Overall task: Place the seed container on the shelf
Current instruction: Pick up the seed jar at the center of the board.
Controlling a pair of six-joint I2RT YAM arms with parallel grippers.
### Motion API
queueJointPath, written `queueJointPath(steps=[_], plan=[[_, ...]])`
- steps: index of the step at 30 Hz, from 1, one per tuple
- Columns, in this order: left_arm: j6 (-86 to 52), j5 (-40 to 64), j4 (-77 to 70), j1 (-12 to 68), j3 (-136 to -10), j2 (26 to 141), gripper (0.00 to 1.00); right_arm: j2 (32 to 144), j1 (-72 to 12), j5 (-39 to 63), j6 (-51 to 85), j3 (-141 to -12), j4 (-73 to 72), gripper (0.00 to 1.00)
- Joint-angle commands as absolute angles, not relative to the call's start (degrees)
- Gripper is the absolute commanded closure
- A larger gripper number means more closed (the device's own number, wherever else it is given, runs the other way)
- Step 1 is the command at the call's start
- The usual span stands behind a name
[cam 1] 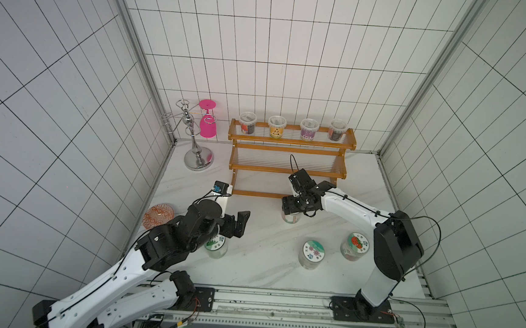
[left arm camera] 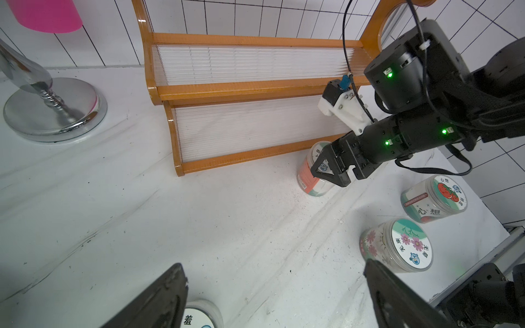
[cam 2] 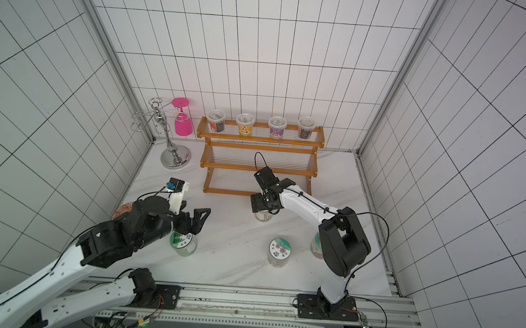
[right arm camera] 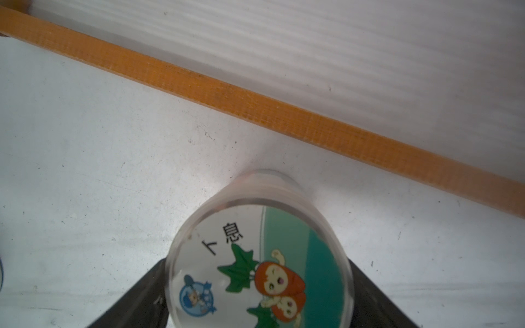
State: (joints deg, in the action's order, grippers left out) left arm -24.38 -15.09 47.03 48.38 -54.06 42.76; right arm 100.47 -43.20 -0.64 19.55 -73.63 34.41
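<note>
Both top views: clear round plastic seed jar [cam 1: 291, 220] sits on white tabletop [cam 1: 257, 275] mid-frame, just before orange-brown wooden stepped shelf [cam 1: 286, 170], right gripper [cam 1: 291, 212] over it; left gripper [cam 1: 236, 225] gaping, empty | Left wrist: right gripper straddles jar's lid | Right wrist: black fingers [right arm camera: 133, 304] flank jar; clamped or not, can't tell.

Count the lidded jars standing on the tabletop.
4: orange-label jar inside the right pincer before the shelf; green-lid jar under the left arm; flower-lid jar and tomato-lid jar side by side near the right arm. Arms may hide more.
</note>
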Motion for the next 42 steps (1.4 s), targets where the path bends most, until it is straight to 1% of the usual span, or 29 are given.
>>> queueJointPath(steps=[1,5,10,15,20,25,33,39,42], plan=[[-23.0,-16.0,45.6,48.4,-53.1,42.3,0.02,97.3,-43.8,0.2,19.2,-75.7,39.3,0.36],[-21.3,-14.8,42.7,48.4,-51.9,42.5,0.01,92.6,-43.8,0.4,18.0,-77.3,44.5,0.39],[-17.0,-9.4,35.3,48.4,-49.2,43.3,0.02,86.9,-43.8,1.2,16.1,-81.4,51.5,0.41],[-12.3,-2.9,24.8,48.4,-46.0,44.8,0.02,83.6,-43.8,3.6,14.0,-87.2,58.5,0.43],[-8.2,3.4,13.7,48.5,-42.6,46.5,0.01,81.4,-44.4,6.2,12.9,-91.7,62.5,0.45],[-4.1,7.5,8.2,48.4,-42.8,50.6,0.01,79.8,-45.8,9.2,12.4,-94.9,64.6,0.46],[0.5,20.0,2.1,48.4,-45.8,59.4,0.01,79.8,-48.9,11.1,11.6,-98.2,66.1,0.46],[2.0,23.8,-1.1,48.4,-46.8,63.1,0.01,80.2,-50.5,12.0,10.8,-99.7,67.1,0.46],[1.8,24.0,-2.8,48.4,-46.9,64.5,0.01,80.2,-51.0,12.9,10.7,-100.2,67.2,0.46]])
